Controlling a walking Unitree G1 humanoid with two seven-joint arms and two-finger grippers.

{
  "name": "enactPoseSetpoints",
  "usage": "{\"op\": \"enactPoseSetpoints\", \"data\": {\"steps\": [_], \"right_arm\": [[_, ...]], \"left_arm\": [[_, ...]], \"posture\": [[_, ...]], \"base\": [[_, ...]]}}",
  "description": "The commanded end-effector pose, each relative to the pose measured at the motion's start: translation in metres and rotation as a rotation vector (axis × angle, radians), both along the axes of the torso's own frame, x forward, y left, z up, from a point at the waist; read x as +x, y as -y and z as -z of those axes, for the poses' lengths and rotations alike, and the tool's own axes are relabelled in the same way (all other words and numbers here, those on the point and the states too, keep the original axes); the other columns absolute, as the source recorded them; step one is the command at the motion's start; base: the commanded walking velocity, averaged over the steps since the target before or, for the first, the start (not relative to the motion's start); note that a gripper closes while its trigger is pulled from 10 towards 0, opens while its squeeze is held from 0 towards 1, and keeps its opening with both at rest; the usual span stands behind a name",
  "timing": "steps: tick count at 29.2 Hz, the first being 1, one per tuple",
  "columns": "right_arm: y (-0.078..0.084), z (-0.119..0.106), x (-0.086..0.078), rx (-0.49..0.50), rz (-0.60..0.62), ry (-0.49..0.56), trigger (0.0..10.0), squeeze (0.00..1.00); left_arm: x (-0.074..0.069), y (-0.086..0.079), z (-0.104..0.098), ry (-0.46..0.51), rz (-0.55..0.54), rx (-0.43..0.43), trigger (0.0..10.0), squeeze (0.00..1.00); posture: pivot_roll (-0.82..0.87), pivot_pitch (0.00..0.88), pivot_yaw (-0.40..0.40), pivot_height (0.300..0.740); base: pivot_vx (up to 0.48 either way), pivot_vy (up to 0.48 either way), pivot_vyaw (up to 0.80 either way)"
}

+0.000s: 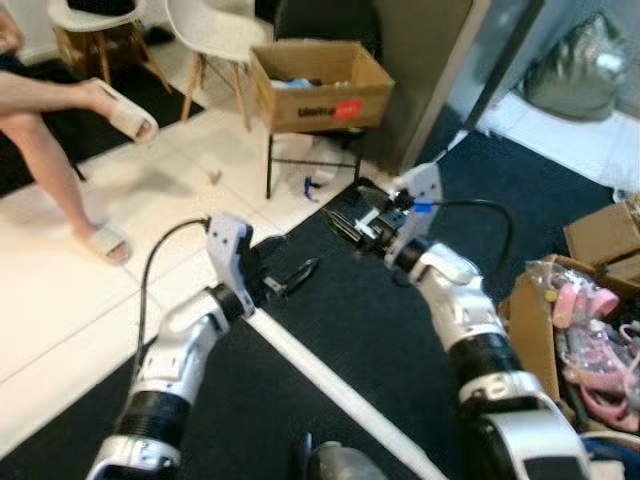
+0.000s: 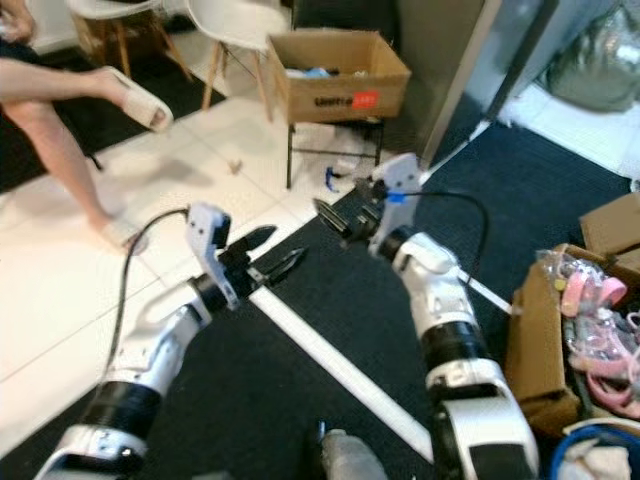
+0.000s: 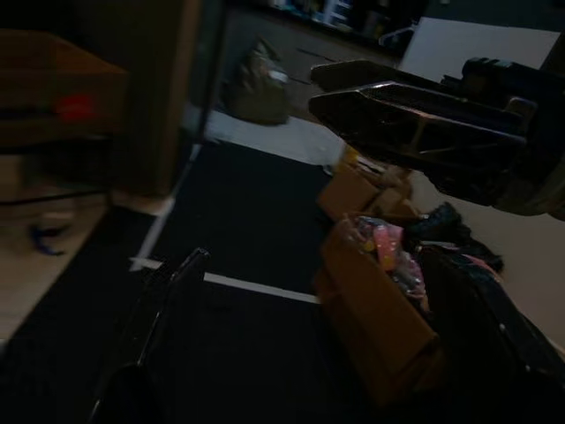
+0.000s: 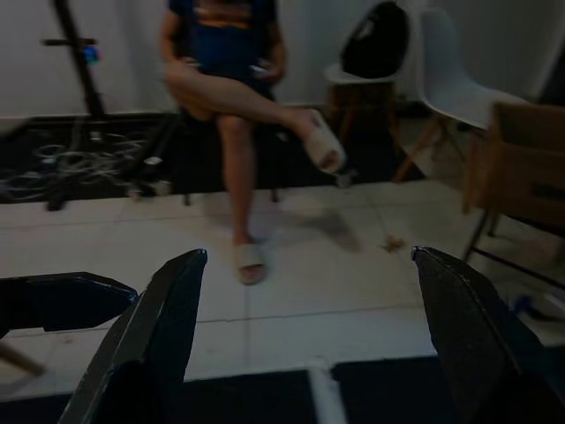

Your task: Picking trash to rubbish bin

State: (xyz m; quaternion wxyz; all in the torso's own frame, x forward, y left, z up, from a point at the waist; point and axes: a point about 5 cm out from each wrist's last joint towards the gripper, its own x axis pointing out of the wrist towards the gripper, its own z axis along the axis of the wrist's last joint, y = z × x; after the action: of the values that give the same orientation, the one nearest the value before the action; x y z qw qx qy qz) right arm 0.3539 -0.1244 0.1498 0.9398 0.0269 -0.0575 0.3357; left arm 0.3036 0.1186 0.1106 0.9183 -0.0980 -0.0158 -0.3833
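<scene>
1. A dark carpet [image 1: 330, 330] crossed by a white strip meets the pale tiled floor [image 1: 60, 290], where a seated person's sandalled foot [image 1: 105, 243] rests; the right wrist view adds that person's crossed legs.
2. An open brown cardboard box [image 1: 318, 85] with a red label sits on a black metal stand.
3. The right gripper [image 2: 335, 220] hangs spread and empty above the carpet.
4. The left gripper [image 2: 270, 255] hovers likewise parted, empty.
5. A small blue-and-white scrap of trash [image 1: 315, 183] lies on the tiles under the stand, ahead of both grippers.
</scene>
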Motion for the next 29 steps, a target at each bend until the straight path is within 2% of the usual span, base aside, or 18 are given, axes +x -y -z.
{"op": "enactPoseSetpoints", "data": {"steps": [1,16,20,29], "right_arm": [[0.0046,0.0036,-0.0009,-0.009,0.01,-0.012,10.0,0.0],[0.0046,0.0033,-0.0009,-0.01,0.007,-0.011,10.0,0.0],[0.0039,0.0032,-0.0014,-0.044,0.005,0.001,10.0,0.0],[0.0031,0.0034,-0.0018,-0.056,-0.003,0.005,10.0,0.0]], "left_arm": [[-0.001,0.0016,0.0024,-0.006,0.012,0.005,10.0,0.0],[-0.0008,0.0014,0.0016,0.005,0.014,-0.01,10.0,0.0],[-0.0007,0.0013,0.0011,0.007,0.013,-0.012,10.0,0.0],[-0.0005,0.0014,0.0003,0.011,0.01,-0.018,10.0,0.0]], "posture": [[-0.02,0.0,-0.066,0.74],[-0.02,0.0,-0.066,0.74],[-0.03,0.0,-0.065,0.74],[-0.02,0.0,-0.065,0.74]], "base": [[-0.382,0.0,0.0],[0.0,0.0,0.0],[0.0,0.0,0.0],[0.0,0.0,0.76]]}}
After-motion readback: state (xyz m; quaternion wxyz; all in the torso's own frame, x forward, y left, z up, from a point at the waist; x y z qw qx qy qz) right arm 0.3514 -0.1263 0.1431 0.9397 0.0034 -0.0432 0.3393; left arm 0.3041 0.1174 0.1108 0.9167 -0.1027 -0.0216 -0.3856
